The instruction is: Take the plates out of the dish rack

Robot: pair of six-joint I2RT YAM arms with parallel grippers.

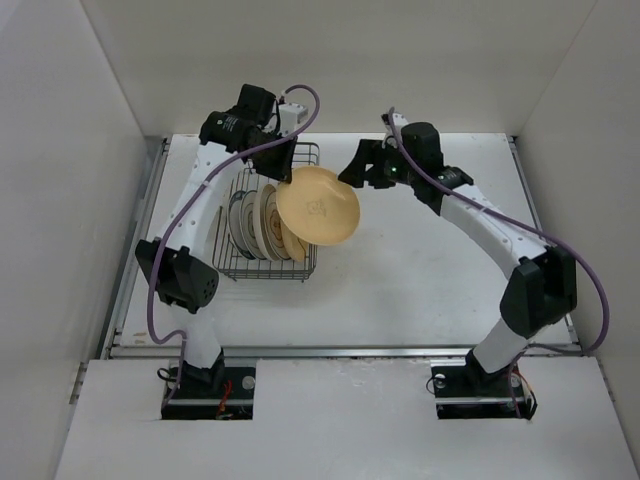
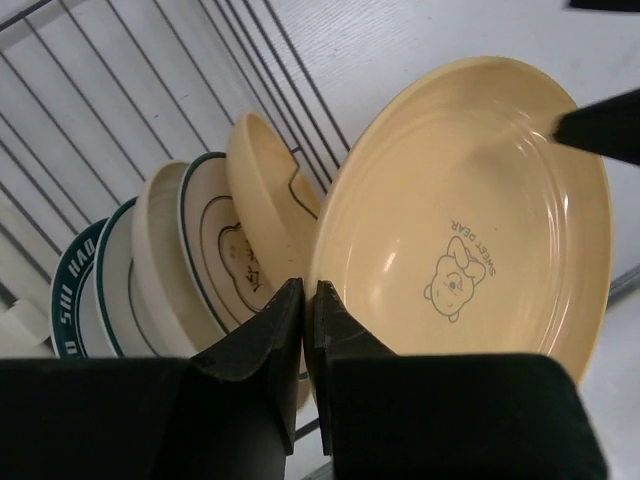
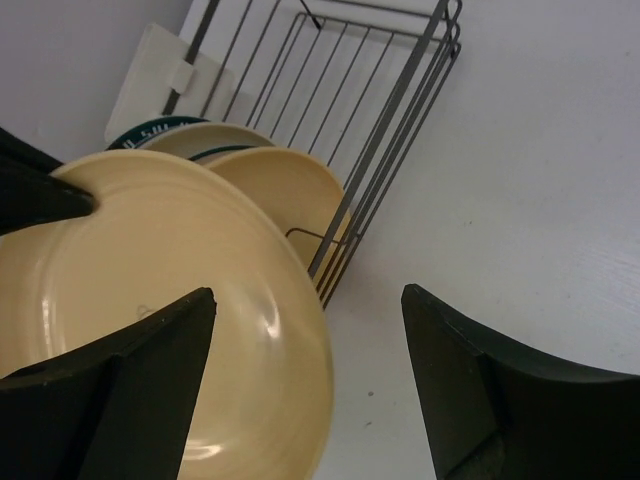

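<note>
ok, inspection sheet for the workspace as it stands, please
surface: white table, no spills seen.
job's things: tan plate held at the dish rack's right edge; other plates upright inside.
clutter: white tab by the rack, unidentified.
claws: left claw shut on the tan plate's rim; right claw open at its opposite rim, not gripping.
cables: purple cable along each arm.
surroundings: white walls on three sides.

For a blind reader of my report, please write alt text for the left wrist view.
The left pincer is shut on the rim of a yellow plate with a bear drawing, beside other plates standing in the wire rack.
</note>
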